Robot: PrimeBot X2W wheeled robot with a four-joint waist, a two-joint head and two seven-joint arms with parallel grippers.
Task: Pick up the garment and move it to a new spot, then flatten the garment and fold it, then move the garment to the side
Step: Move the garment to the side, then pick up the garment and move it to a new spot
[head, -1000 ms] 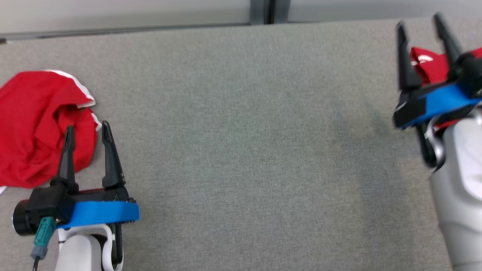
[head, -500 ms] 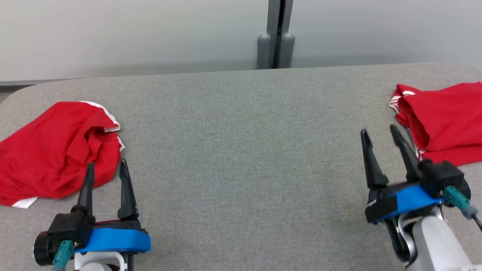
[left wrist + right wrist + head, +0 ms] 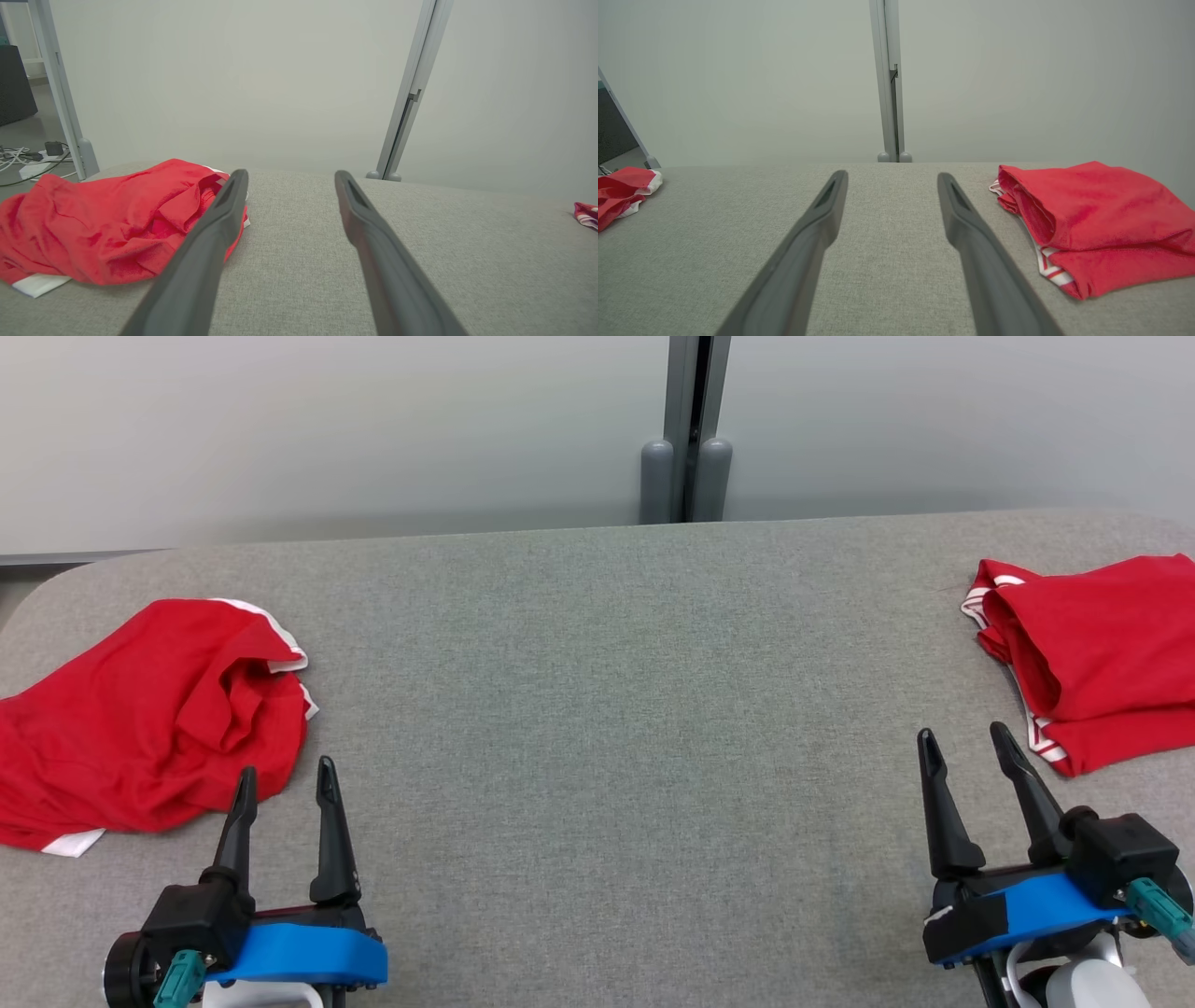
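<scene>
a grey fabric-covered table (image 3: 616, 709) seen from above, its far edge running along a pale wall (image 3: 327, 429) with a grey upright post (image 3: 686, 429) at the middle. the table's far left corner is rounded. a crumpled red garment (image 3: 140, 728) with white trim lies near the left end. a folded red garment (image 3: 1102, 644) with white striped trim lies near the right end. the wide stretch of table between them is open.

the left gripper (image 3: 286, 770) sits at the lower left, its two dark fingers spread apart and holding nothing, tips just beside the crumpled garment's near right edge. the right gripper (image 3: 963, 733) sits at the lower right, fingers likewise apart and empty, just short of the folded garment and to its left.

the head view's frame cuts off the crumpled garment's left side and the folded garment's right side. in the left wrist view one finger crosses in front of the crumpled garment and hides part of its edge; whether the fingertip touches the cloth cannot be told. cables (image 3: 28, 158) lie on the floor beyond the table's left end.
</scene>
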